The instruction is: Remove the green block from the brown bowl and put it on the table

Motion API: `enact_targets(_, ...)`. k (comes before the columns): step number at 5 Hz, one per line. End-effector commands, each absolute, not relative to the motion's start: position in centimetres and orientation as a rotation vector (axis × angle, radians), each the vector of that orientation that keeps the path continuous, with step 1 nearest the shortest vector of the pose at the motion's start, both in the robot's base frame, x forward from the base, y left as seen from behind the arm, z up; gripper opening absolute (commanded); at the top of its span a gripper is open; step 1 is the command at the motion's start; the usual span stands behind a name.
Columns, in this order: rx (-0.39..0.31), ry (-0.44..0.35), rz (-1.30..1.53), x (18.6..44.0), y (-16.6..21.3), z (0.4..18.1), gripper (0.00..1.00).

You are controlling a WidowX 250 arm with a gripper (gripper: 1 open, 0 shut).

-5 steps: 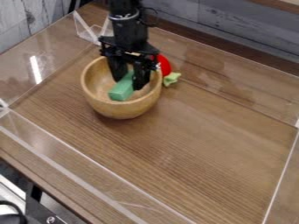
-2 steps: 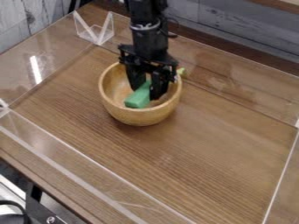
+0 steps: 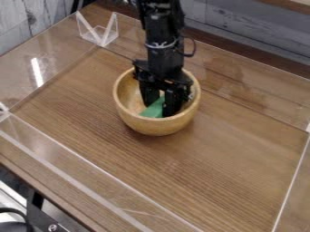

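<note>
Green block (image 3: 154, 110): you had it down inside the bowl, only a small patch of green showing between the black fingers, the rest hidden behind them.
Brown bowl (image 3: 136, 118): it sat on the wood a little behind the middle of the enclosure, upright, thick tan rim fully round, and it had travelled right and toward the camera compared with a second earlier.
Gripper (image 3: 165, 101): you had it pointing straight down into the bowl, tips below the rim line, right over the green patch.
Jaws: closed only partway, and the green sat between the fingers, so you appeared to be pinching the block; how firm the contact was, you couldn't tell from this angle.
Arm (image 3: 159, 32): a dark column that rose from the bowl toward the back wall, and it covered the bowl's far rim.
Table (image 3: 182, 181): brown wood grain, wide open surface in front of the bowl and to its right.
Acrylic walls (image 3: 36, 82): clear panels ran round the edges, glare on the left one.
Block versus table: you still had the block within the bowl's rim, not out on the wood.
Change from a moment before: arm and bowl had both shifted right together, block between the fingers throughout.
</note>
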State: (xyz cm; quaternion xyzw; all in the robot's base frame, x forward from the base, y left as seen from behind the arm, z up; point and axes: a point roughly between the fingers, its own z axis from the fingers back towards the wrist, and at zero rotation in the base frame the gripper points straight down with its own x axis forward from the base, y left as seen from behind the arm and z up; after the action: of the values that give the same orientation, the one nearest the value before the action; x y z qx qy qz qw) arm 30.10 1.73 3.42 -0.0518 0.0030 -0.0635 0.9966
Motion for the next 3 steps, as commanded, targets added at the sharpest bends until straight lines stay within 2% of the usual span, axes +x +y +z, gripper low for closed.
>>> enact_targets(1,-0.1,-0.006,-0.156,30.5,0.9,3.2,0.0)
enact_targets(3,-0.096,0.013,-0.167,30.6,0.7,1.9,0.0)
